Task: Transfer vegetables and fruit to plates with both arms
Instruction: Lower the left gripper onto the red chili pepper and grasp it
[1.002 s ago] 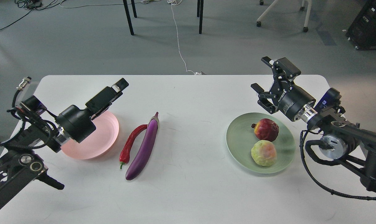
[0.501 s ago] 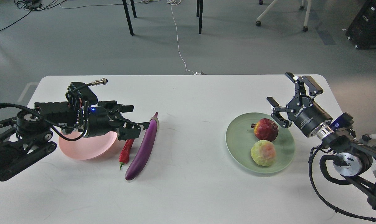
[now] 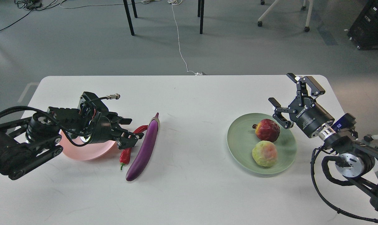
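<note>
A purple eggplant [image 3: 144, 148] lies on the white table [image 3: 189, 193] with a red chili pepper [image 3: 128, 150] close against its left side. My left gripper [image 3: 131, 130] is open, low over the chili's upper half, its fingers on either side of it. The pale pink plate [image 3: 82, 151] sits under the left arm, partly hidden. The pale green plate [image 3: 239, 140] holds a dark red pomegranate [image 3: 268, 130] and a yellow-green fruit [image 3: 264, 153]. My right gripper [image 3: 290, 97] is open and empty, above the green plate's far right rim.
Both arms' thick links lie over the table's left and right edges. Beyond the far edge is grey floor with chair legs [image 3: 129, 17] and a white cable [image 3: 179, 40].
My left arm has swung down from above the pink plate to the chili, then drawn back a little and lower. My right gripper has moved right and lower, then held still.
</note>
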Tool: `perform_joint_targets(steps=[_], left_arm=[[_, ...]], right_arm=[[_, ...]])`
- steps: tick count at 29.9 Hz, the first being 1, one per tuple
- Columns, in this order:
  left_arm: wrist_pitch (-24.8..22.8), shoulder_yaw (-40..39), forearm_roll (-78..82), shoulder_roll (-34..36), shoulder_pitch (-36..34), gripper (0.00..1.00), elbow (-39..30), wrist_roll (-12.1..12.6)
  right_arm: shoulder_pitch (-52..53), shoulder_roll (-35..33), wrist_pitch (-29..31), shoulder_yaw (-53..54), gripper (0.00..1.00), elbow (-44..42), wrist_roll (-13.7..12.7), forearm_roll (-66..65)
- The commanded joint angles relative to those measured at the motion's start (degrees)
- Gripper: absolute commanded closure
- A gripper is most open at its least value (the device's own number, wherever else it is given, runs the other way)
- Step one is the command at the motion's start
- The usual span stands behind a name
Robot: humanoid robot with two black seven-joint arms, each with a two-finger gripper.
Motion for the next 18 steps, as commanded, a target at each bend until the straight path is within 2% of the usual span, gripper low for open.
perform_joint_targets(steps=[1, 9, 12, 14, 17, 18], left_arm=[[0.00, 0.70, 2.54, -0.74, 0.01, 0.31, 1.61, 0.04], [0.00, 2.29, 2.72, -0.92, -0.07, 0.37, 2.49, 0.04], [0.00, 2.46, 2.72, -1.18, -0.07, 0.44, 2.67, 0.04], [0.00, 2.46, 2.72, -1.18, 0.01, 0.53, 2.76, -0.05], [0.00, 2.46, 2.81, -1.27, 0.01, 0.75, 2.76, 0.04], [0.00, 2.46, 2.81, -1.27, 0.01, 0.78, 2.76, -0.05]], right_arm=[[-0.09, -0.19, 0.08, 0.09, 0.02, 0.06, 0.00, 0.00], [-0.26, -0.27, 0.08, 0.09, 0.02, 0.14, 0.00, 0.00], [-0.26, -0.27, -0.01, 0.09, 0.02, 0.14, 0.00, 0.00], [-0.26, -0.27, -0.01, 0.09, 0.02, 0.14, 0.00, 0.00], [-0.35, -0.27, -0.01, 0.09, 0.02, 0.06, 0.00, 0.09], [-0.35, -0.27, -0.01, 0.09, 0.02, 0.06, 0.00, 0.00]])
